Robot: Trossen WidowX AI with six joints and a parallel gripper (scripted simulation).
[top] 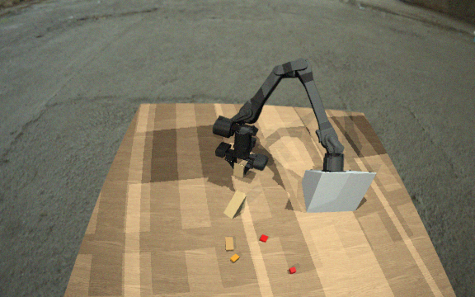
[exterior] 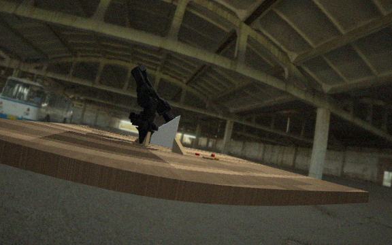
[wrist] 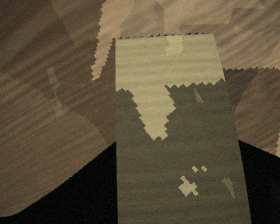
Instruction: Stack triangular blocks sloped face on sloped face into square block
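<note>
Holding 1 triangular block [top: 238, 170] [exterior: 147, 139] [wrist: 176, 150] between the fingers of my gripper [top: 239, 167] [exterior: 143, 137]. Block 2 [top: 235, 204] [exterior: 177, 146] sits apart from it on the table [top: 171, 264] [exterior: 216, 190], sloped face exposed. 2 red pieces, 1 orange piece [top: 234, 257] and 1 tan piece [top: 229, 243] lie near block 2.

Black jointed robot arm [exterior: 149, 99] stands bent on the brown striped wooden table [exterior: 169, 195]; its black gripper [exterior: 144, 139] points down, closed on a tan wooden block [exterior: 147, 139]. Landmark: pale grey flat-sided panel [exterior: 165, 133]. Gripper and held block left of panel in frame. Tan triangular wooden block [exterior: 177, 146] at panel's right edge, sloped side facing right. Small red pieces [exterior: 213, 155] farther right of panel. White-and-blue bus [exterior: 20, 99] far left of panel, behind table.
</note>
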